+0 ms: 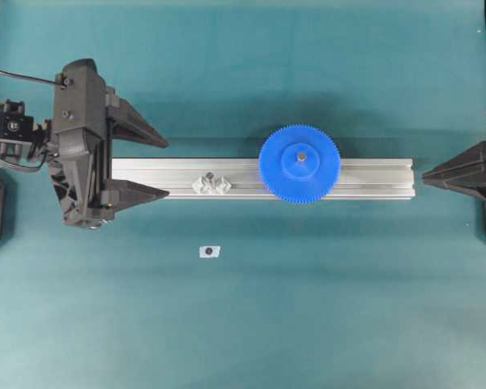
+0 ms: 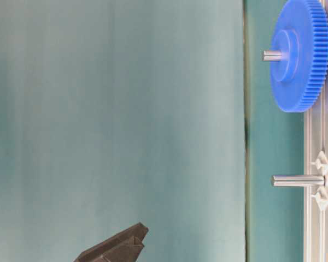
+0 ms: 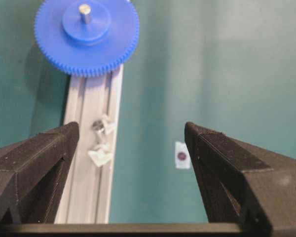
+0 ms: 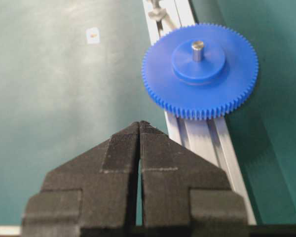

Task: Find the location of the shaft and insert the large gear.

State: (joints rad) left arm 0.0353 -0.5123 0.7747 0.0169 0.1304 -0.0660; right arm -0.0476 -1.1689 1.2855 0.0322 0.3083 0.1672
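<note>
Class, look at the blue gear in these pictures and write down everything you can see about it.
The large gear is bright blue, apparently plastic, with a finely toothed rim and a raised round hub. It lies flat on the aluminium rail, overhanging both edges. A thin grey metal shaft passes through its centre hole and sticks out above the hub. Neither pincer touches it: the left pincer stands open at one rail end, the right pincer shut beyond the other.

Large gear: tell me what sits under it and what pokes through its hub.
The large gear lies on the aluminium rail; a grey shaft sticks up through its hub. The shaft's base and brackets are covered.
</note>
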